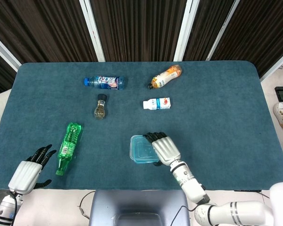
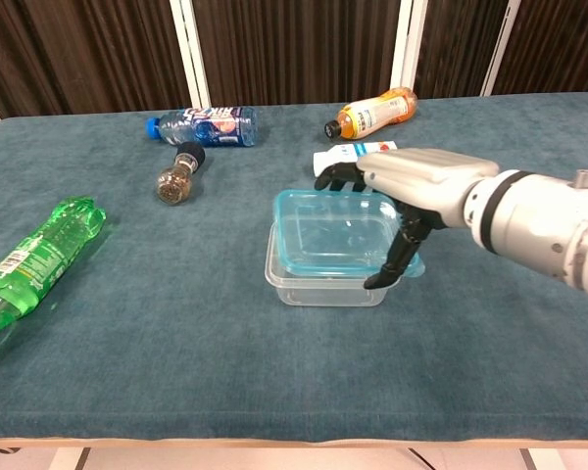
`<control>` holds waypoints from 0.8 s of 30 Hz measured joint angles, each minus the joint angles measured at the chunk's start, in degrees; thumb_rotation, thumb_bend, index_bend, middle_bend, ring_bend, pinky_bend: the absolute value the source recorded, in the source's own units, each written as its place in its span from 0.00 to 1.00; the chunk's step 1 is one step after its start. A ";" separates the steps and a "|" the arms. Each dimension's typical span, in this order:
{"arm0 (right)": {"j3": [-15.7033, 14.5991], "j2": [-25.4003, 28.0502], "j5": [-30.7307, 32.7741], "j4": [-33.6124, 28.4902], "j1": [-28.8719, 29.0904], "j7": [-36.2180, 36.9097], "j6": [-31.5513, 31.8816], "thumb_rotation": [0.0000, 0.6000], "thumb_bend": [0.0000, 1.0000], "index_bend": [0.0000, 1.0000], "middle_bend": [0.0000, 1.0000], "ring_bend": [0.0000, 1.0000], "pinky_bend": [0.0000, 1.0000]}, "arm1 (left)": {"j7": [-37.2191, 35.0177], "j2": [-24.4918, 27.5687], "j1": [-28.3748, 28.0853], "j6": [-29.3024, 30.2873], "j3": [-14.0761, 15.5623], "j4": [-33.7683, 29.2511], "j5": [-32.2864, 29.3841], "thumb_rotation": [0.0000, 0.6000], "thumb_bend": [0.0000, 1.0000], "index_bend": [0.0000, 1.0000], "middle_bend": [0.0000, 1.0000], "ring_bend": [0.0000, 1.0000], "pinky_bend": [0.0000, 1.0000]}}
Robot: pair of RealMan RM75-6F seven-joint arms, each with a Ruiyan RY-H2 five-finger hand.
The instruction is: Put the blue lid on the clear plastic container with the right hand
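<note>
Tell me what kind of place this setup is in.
Probably a robot test or data-collection lab: a table covered in teal cloth, dark curtains behind it, and scattered practice items like the green bottle and clear plastic container.

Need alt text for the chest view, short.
The robot's right hand holds a blue lid over a clear plastic container at the middle of a teal table. Bottles lie behind it, and a green bottle lies at the left.

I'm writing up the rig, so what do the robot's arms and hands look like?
Both hands, the right hand and left hand, have pale silver-grey backs and black fingers. The right forearm is a white cylinder with a black band near the wrist.
</note>
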 measured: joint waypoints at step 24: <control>0.64 -6.89 4.56 7.09 3.85 -0.03 0.66 1.00 0.36 0.28 0.35 0.36 0.44 | -0.52 0.35 -0.05 -0.12 0.32 -0.17 0.49 1.00 0.31 0.15 0.05 0.10 0.44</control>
